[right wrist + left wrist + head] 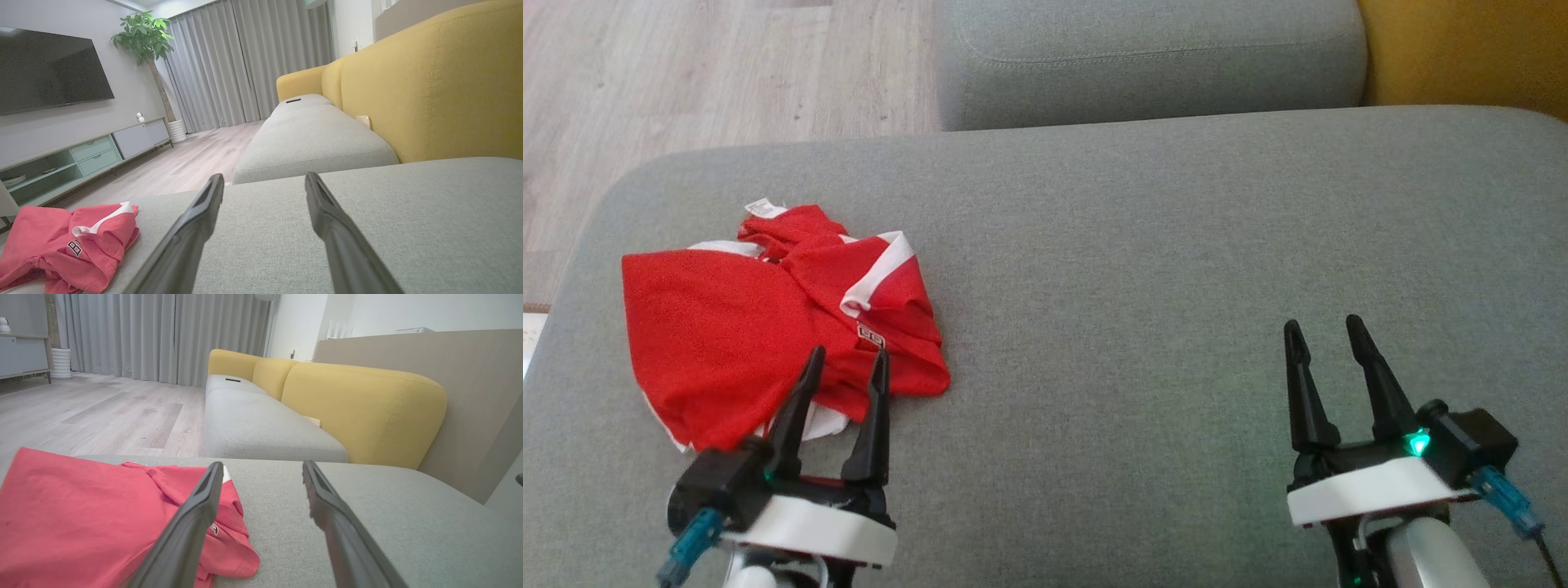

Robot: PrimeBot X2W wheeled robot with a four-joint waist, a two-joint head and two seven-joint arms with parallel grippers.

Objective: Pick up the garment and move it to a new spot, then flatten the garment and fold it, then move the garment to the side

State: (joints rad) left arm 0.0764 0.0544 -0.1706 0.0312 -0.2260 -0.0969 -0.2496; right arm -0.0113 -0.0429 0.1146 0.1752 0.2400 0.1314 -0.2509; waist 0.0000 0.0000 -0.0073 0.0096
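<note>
The garment (743, 327) is a red shirt with white trim, lying crumpled on the left part of the grey sofa cushion (1143, 269). It also shows as a red heap in the left wrist view, garment (81, 514), and at the lower left of the right wrist view, garment (65, 249). My left gripper (847, 359) is open, its fingers over the garment's near right edge with nothing between them. My right gripper (1325, 328) is open over bare cushion at the right, well apart from the garment.
A second grey seat cushion (1152, 57) lies beyond the one I work on, with a yellow backrest (1462, 49) at the right. Wooden floor (686, 73) lies past the cushion's left and far edges. A TV cabinet (81, 159) stands across the room.
</note>
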